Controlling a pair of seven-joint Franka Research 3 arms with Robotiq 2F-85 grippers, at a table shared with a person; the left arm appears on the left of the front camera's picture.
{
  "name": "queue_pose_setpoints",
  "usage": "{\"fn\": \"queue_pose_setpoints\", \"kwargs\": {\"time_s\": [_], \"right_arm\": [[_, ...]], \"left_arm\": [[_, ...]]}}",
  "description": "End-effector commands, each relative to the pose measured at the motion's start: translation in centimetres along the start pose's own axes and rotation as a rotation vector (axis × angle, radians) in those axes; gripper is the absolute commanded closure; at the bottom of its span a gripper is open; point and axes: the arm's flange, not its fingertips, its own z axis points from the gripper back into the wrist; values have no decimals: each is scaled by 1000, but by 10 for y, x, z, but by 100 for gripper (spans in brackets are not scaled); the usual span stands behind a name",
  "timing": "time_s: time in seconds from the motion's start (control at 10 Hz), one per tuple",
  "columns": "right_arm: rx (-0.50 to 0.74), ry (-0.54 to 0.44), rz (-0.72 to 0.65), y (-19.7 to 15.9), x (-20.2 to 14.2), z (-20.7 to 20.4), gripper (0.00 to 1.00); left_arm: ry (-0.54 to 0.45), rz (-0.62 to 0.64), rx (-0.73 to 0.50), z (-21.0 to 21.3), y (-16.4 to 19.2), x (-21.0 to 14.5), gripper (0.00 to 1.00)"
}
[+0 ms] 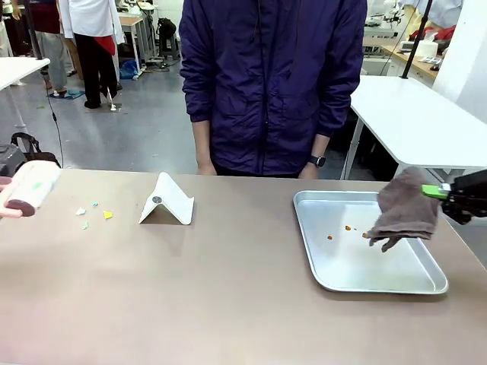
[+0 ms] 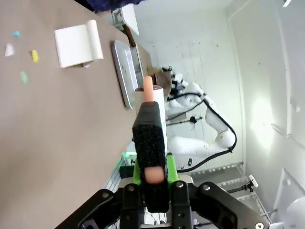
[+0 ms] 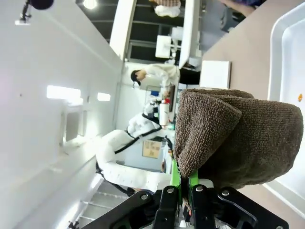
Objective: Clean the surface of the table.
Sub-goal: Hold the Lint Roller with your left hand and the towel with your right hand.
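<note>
Taupe table (image 1: 228,304) with scraps (image 1: 107,215), left jaws gripping roller (image 1: 32,188), right jaws gripping cloth (image 1: 403,211), workshop behind

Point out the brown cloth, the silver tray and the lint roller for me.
brown cloth (image 1: 407,211): front view, middle of the hanging fold.
silver tray (image 1: 358,262): front view, bare part of its floor.
lint roller (image 1: 32,186): front view, middle of its white roll.
</note>
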Motion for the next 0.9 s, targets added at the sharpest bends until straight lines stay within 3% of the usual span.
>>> {"fn": "queue_pose_setpoints", "kwargs": {"time_s": [0.0, 0.1, 0.3, 0.4, 0.8], "right_arm": [[30, -35, 8, -12, -48, 2, 100], [40, -71, 5, -18, -54, 6, 100], [18, -93, 39, -25, -56, 0, 100], [18, -65, -24, -23, -6, 27, 100], [18, -65, -24, -23, -6, 27, 100]], "left_arm": [[-95, -6, -38, 17, 14, -20, 100], [-143, -28, -57, 24, 25, -32, 100], [-143, 24, 1, 15, 29, -20, 100], [-122, 13, -18, 31, 30, -35, 100], [-122, 13, -18, 31, 30, -35, 100]]}}
